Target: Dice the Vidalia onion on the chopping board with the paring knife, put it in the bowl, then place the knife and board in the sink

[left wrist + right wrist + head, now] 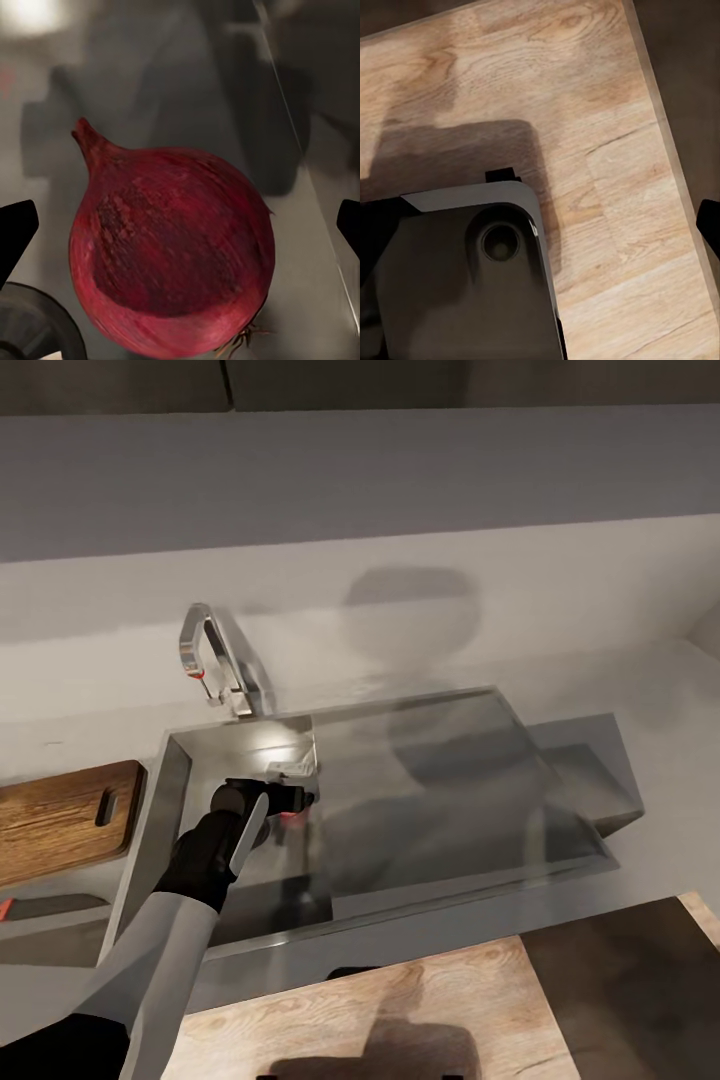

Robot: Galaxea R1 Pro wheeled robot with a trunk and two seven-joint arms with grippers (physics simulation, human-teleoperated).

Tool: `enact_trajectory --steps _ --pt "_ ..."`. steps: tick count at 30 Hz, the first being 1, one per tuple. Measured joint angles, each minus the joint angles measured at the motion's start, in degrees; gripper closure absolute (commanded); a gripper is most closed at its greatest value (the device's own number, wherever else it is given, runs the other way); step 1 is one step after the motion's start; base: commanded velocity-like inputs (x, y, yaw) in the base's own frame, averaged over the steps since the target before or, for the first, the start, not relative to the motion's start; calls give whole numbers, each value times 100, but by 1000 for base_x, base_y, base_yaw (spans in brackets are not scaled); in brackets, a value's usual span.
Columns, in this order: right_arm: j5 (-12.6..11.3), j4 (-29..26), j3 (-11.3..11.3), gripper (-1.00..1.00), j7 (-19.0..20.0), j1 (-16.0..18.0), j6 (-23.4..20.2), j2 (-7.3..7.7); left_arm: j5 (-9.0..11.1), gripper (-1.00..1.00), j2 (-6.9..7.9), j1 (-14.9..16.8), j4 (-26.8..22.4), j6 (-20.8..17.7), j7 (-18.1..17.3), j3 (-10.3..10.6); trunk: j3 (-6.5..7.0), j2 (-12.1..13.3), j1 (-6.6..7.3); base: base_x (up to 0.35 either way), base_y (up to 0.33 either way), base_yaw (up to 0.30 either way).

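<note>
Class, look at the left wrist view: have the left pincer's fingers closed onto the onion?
No. The two dark fingertips stand wide apart at either side, clear of the red onion lying between them.

Pale grey back wall (400,490) behind, smooth and bare, with a soft rounded shadow (415,605) across its lower part. Light wood-grain floor (400,1010) below, planks running diagonally — a dark blocky shadow across them. Same wood floor (607,150) in the right wrist view, seams between planks visible, with a darker brown strip (690,60) along one edge. Dark floor patch (630,990) at the lower right of the head view — material unclear.
</note>
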State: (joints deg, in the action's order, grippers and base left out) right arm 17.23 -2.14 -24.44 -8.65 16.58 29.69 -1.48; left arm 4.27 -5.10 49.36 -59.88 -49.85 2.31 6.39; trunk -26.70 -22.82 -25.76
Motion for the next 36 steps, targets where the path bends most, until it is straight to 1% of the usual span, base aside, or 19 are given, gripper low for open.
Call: enact_trajectory --steps 16,33,36 --pt "0 0 6 -100 0 0 0 0 0 -100 0 -3 16 0 0 0 -83 0 0 0 0 0" --pt "30 0 27 -100 17 0 17 32 -3 -100 0 -9 34 0 0 -5 -88 0 0 0 0 0" --pt "28 0 27 -100 11 0 17 12 -3 -100 0 -9 39 0 5 -6 -88 0 0 0 0 0"
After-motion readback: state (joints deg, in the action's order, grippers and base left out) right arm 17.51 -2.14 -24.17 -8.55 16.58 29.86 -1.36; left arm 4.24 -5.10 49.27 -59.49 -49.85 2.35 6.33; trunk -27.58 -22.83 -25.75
